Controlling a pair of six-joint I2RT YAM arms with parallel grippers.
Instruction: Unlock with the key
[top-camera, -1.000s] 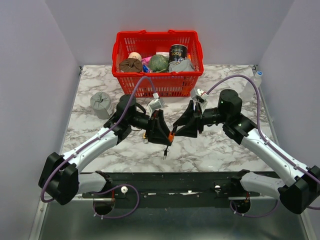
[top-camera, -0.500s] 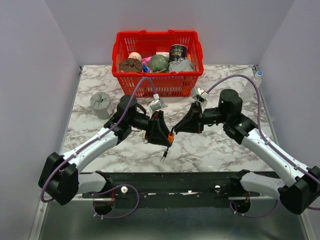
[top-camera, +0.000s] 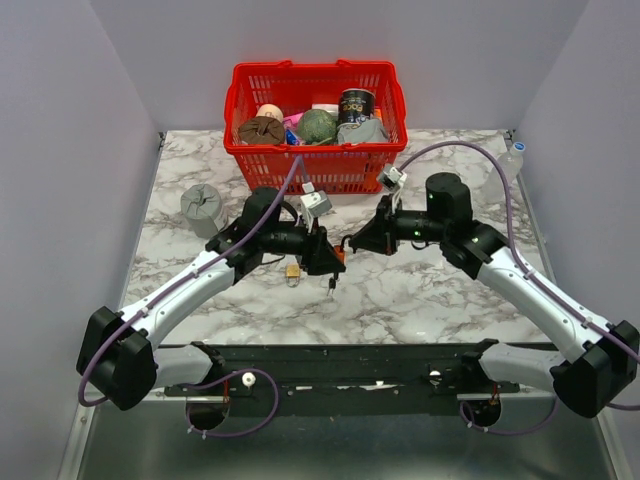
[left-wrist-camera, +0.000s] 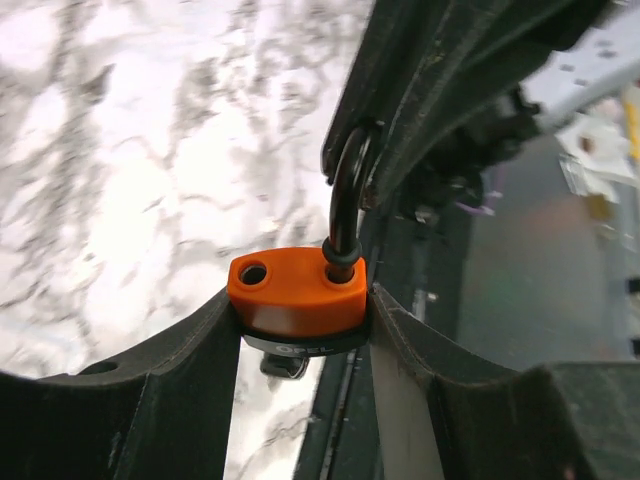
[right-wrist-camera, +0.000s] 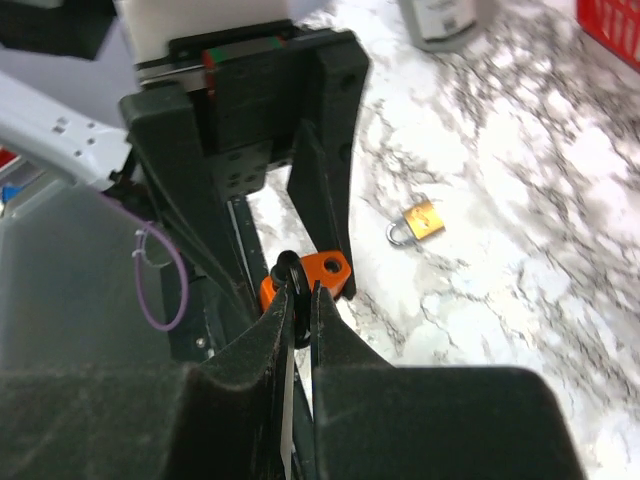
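Note:
My left gripper (left-wrist-camera: 300, 312) is shut on the body of the orange-and-black padlock (left-wrist-camera: 297, 290), one finger on each side. The black shackle (left-wrist-camera: 345, 190) rises from one hole in the orange top; the other hole is empty. In the right wrist view my right gripper (right-wrist-camera: 303, 292) is shut on that shackle (right-wrist-camera: 290, 270), next to the orange padlock (right-wrist-camera: 327, 270). The key (left-wrist-camera: 285, 365) shows as a black head sticking out under the padlock, and from above it hangs below the two grippers as the key (top-camera: 331, 286). The grippers meet at mid-table: left gripper (top-camera: 333, 262), right gripper (top-camera: 350, 246).
A small brass padlock (top-camera: 293, 271) lies on the marble beside my left gripper, also seen as the brass padlock (right-wrist-camera: 425, 220). A red basket (top-camera: 313, 70) full of items stands at the back. A grey container (top-camera: 203, 209) sits at the left, a clear bottle (top-camera: 513, 156) at the back right.
My right gripper has closed on the padlock's shackle. Both grippers have moved away from the near edge toward the basket, and the brass padlock has come into view beside the left gripper.

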